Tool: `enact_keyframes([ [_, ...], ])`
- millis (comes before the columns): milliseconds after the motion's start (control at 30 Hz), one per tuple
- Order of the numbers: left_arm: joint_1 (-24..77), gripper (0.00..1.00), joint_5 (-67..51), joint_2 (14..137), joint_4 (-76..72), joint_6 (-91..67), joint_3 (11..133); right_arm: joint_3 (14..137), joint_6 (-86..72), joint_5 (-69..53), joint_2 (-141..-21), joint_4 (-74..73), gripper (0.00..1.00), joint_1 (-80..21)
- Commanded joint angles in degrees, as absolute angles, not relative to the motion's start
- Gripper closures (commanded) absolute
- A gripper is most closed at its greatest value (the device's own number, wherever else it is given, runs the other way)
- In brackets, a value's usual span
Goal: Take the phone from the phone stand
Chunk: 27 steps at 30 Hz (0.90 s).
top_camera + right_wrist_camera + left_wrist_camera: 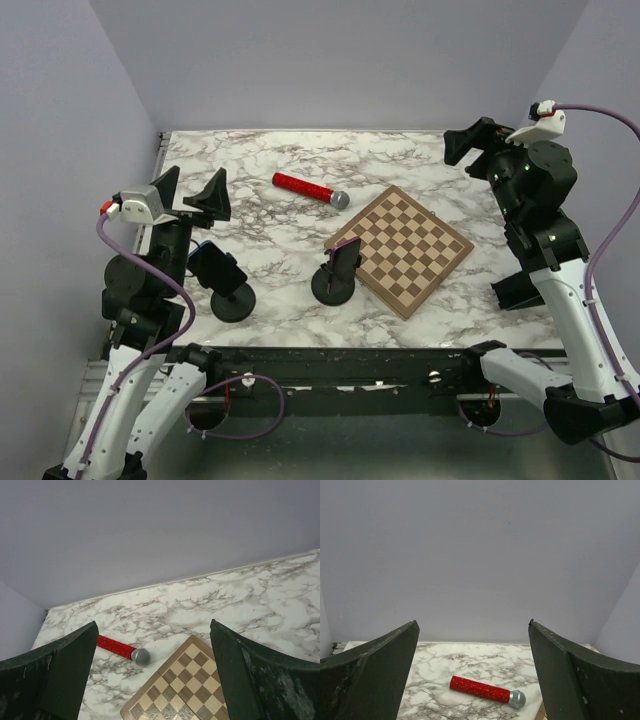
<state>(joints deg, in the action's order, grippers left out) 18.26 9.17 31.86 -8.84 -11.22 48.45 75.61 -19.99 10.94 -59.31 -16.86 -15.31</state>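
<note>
The marble tabletop (260,150) is closed in by plain walls on its far, left and right edges, and a black rail (330,365) runs along its near edge. The chessboard (410,250) lies turned like a diamond. Beyond its far corner the marble is bare up to the wall; to its right a black object lies by the right arm. A red microphone (310,188) lies off its far-left side, apart from it, silver head toward the board.

A phone stand (335,288) with a round black base sits against the board's left corner, and the phone (345,257) on it is a dark flat slab, tilted, with a paler edge. Further left of the board, well apart, a second round-based stand (233,302) bears a similar dark slab (217,266) with a bluish glint. Whether that one is also a phone cannot be told.

The left jaws hang wide and empty in the air left of the board, above the second stand's side. The right jaws are wide and empty too, raised beyond the board's right corner.
</note>
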Motion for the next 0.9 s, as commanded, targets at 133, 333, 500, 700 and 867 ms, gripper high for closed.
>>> enact_keyframes([
  [133,21.98,0.01,1.66,34.42,-7.32,-9.33,51.35,71.75,-22.44,11.18,-56.97,-18.59,0.0,-15.45],
  [333,25.03,0.01,-4.24,35.06,-7.02,-9.05,51.53,70.4,-23.39,-1.65,-57.58,-22.04,0.0,-15.47],
  [500,28.43,0.01,-6.88,36.81,-5.31,-8.75,52.89,68.44,-23.37,-6.62,-58.07,-22.26,0.0,-15.47],
  [700,31.88,0.01,-6.56,38.81,-1.79,-6.17,54.95,69.47,-23.17,-11.36,-66.02,-27.47,0.0,-18.7],
  [867,34.19,0.01,-4.85,39.45,-0.23,-3.53,55.55,68.57,-22.32,-12.1,-66.34,-24.89,0.0,-25.66],
])
